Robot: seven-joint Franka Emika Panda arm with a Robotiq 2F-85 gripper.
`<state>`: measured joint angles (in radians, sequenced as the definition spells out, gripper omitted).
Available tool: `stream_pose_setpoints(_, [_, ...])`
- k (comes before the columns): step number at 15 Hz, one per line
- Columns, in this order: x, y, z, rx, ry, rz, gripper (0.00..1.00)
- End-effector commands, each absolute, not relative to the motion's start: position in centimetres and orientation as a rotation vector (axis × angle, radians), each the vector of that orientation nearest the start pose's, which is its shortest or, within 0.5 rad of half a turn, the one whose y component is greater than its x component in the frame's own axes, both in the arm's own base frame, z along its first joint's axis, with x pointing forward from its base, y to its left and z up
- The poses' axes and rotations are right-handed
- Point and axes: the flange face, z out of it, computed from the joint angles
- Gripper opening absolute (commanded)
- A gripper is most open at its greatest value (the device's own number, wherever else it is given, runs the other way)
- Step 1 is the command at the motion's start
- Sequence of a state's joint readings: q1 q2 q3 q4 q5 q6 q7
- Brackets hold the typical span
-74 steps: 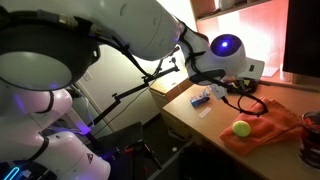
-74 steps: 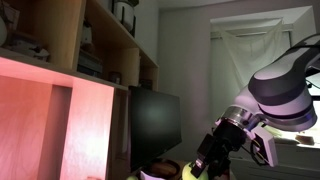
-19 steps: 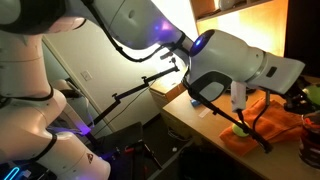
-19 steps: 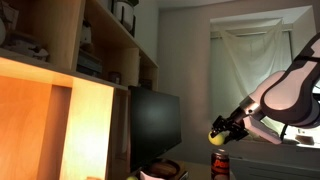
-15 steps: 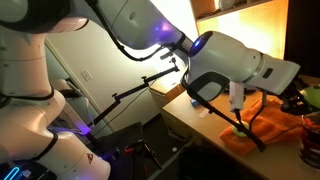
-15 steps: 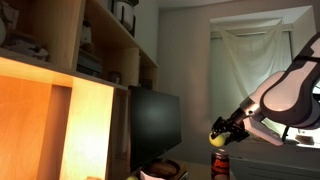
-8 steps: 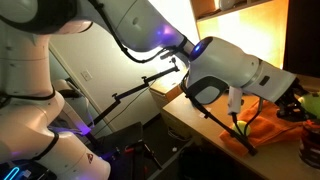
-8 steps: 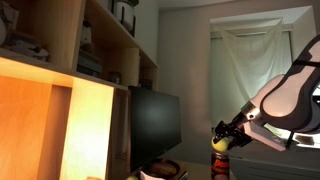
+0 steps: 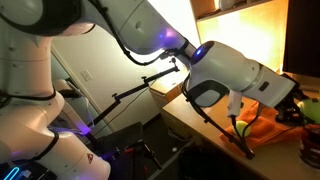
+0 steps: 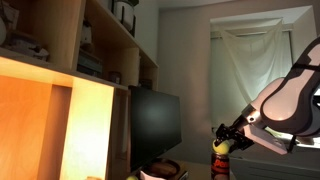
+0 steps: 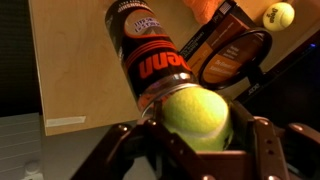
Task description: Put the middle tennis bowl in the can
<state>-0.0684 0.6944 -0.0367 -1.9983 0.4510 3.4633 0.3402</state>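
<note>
My gripper (image 11: pixel 193 135) is shut on a fuzzy yellow-green tennis ball (image 11: pixel 192 112), which fills the space between the fingers in the wrist view. The ball is right over the open mouth of the dark reddish-brown can (image 11: pixel 150 58), which carries a printed label. In an exterior view the held ball (image 10: pixel 221 146) hangs just above the top of the can (image 10: pixel 219 168). Another tennis ball (image 11: pixel 279 14) lies at the upper right of the wrist view. The third ball is on the orange cloth.
A ring-shaped monitor stand (image 11: pixel 236 52) lies beside the can on the wooden desk (image 11: pixel 80 60). An orange cloth (image 9: pixel 272 126) covers part of the desk. A dark monitor (image 10: pixel 155 125) and wooden shelves (image 10: pixel 90 50) stand near the can. The arm (image 9: pixel 225 75) blocks much of the desk.
The gripper has moved up and sideways with the ball, closer to the top of the can. The arm has swung further over the desk.
</note>
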Motion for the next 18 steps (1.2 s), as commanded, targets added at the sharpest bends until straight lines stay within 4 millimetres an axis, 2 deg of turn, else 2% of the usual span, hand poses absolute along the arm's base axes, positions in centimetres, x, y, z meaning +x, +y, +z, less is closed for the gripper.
stream_pose_setpoints(1, [63.2, -11.8, 20.0, -2.466, 1.323, -1.123, 0.42])
stream_pose_setpoints(6, [63.6, -12.0, 20.1, -2.428, 1.358, -1.127, 0.42])
stream_pose_setpoints(14, [63.7, -12.7, 19.1, -2.414, 1.414, -1.133, 0.42])
stream_pose_setpoints(18, [65.7, -12.2, 20.6, -2.363, 1.346, -1.149, 0.42])
